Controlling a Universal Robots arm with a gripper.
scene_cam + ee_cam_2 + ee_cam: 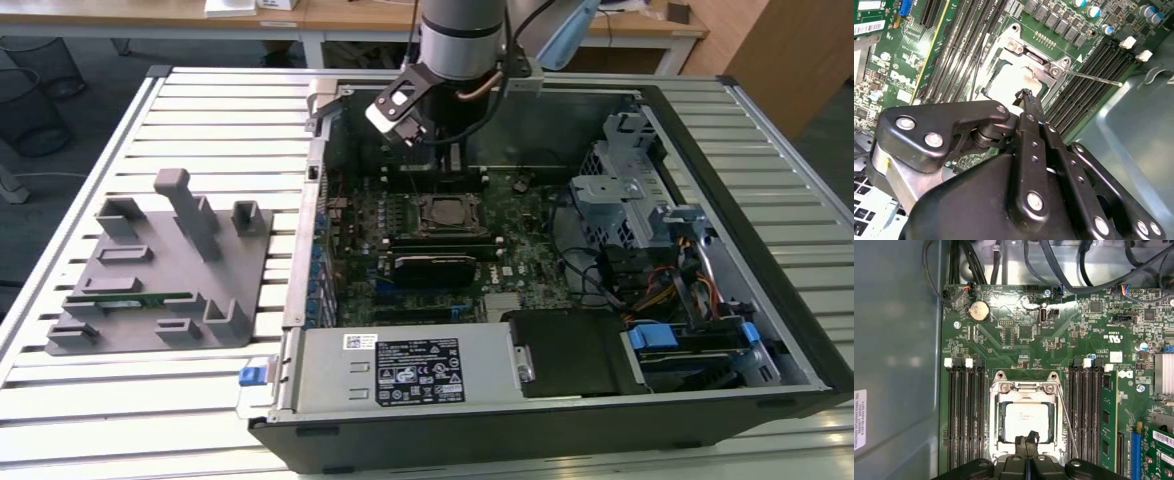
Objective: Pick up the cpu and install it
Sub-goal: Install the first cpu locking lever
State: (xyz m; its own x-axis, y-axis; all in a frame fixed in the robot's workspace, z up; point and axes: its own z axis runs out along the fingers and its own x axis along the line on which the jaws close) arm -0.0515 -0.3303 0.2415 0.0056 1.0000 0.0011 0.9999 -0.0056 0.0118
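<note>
The cpu, a small square chip with a silvery top, lies flat inside the motherboard socket's metal frame. It also shows pale in the second wrist view and as a dark square in the exterior view. My gripper hangs just above the chip's edge with its thin fingertips pressed together and nothing between them. In the second wrist view the shut gripper points down at the chip. From outside, the gripper reaches down into the open computer case.
A grey plastic fixture with a green memory stick lies on the slatted table at the exterior view's left. Memory slots flank the socket, and a thin lever wire runs beside it. Cables, a drive cage and a grey power supply crowd the case.
</note>
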